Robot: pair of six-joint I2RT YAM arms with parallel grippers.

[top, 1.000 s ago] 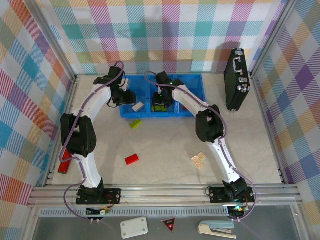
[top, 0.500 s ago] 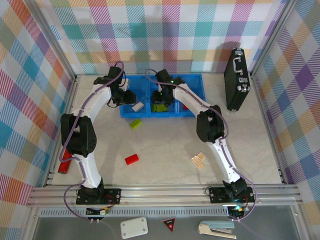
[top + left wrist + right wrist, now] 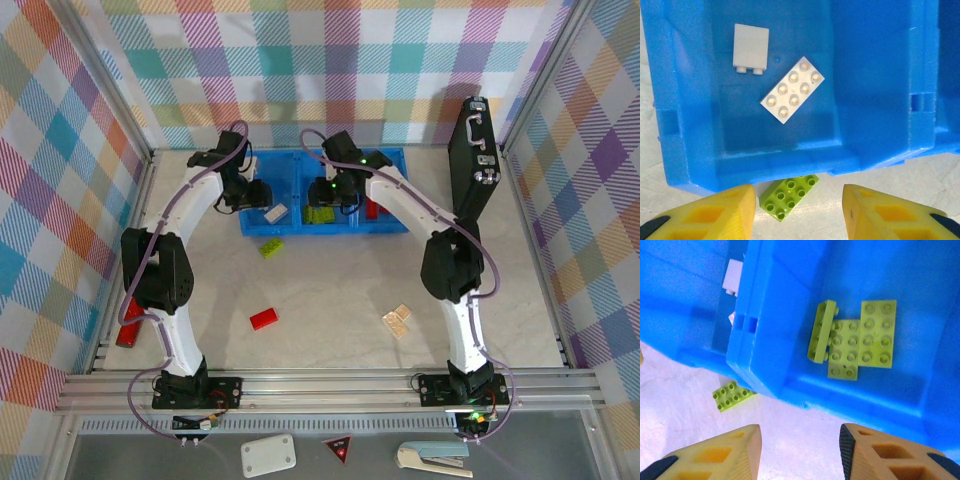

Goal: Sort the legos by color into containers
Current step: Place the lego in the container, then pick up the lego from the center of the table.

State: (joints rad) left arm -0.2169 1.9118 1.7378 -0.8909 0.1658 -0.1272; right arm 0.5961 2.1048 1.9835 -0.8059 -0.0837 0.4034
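The blue bin (image 3: 392, 160) lies across the back of the table. My left gripper (image 3: 799, 212) hangs open and empty over the left container's front wall (image 3: 790, 162); two beige legos (image 3: 792, 90) lie inside. My right gripper (image 3: 800, 452) is open and empty above the front wall of the middle container (image 3: 850, 395), which holds three green legos (image 3: 875, 335). A red lego (image 3: 372, 208) lies in the right container. One green lego (image 3: 270, 248) rests on the table against the bin's front. A red lego (image 3: 264, 318) and beige legos (image 3: 397, 319) lie nearer the arms.
A black case (image 3: 473, 160) stands upright at the back right. A red piece (image 3: 128, 335) lies at the table's left edge by the left arm. Aluminium frame rails (image 3: 330, 385) border the near edge.
My right gripper has opened wider and its arm has swung up and to the right, uncovering green legos in the middle container. The left arm has stayed put.
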